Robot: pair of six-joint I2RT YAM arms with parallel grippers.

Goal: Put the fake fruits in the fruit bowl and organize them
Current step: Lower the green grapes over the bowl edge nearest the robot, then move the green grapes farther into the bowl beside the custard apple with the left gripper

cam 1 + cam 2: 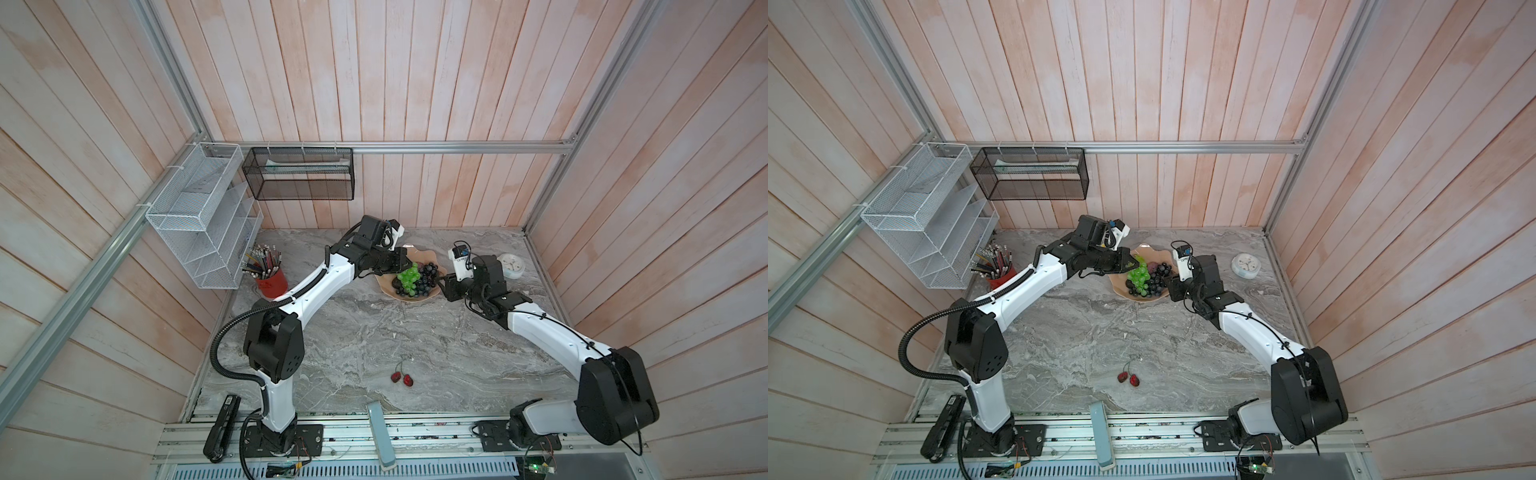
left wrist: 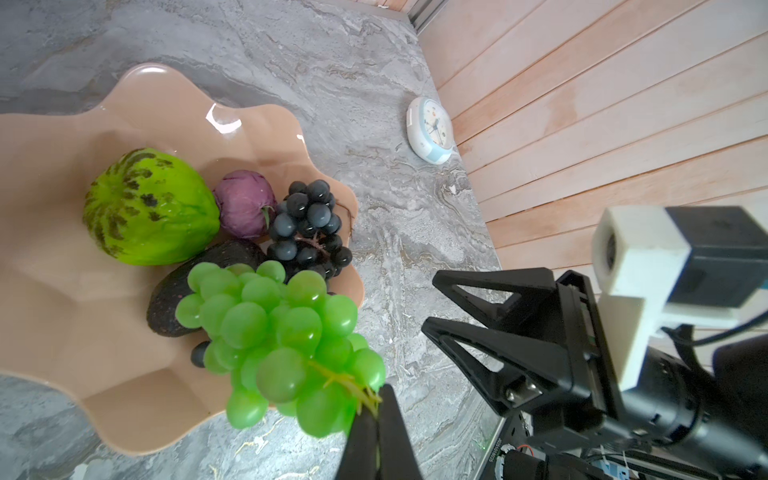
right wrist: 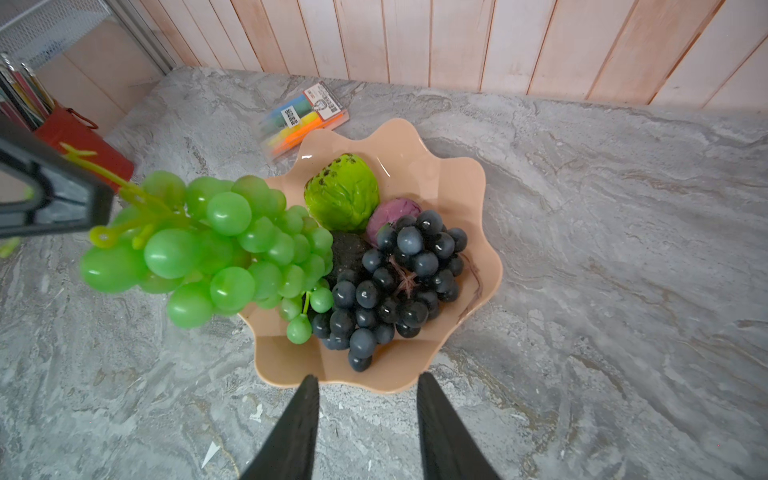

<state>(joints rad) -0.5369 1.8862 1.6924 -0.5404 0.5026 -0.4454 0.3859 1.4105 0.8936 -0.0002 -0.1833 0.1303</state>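
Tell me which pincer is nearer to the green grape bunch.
Left. The left pincer is shut on the stem of the green grape bunch, over the fruit bowl. The right pincer stands open outside the rim, apart from it.

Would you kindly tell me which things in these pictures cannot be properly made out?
- avocado: both wrist views, mostly covered by the green grape bunch and dark grape bunch.
- highlighter pack: absent from both top views, apparently behind the left arm.
- clock face: hands too small to read in both top views.
- red pencil cup: right wrist view, cut by the edge and the left hand.
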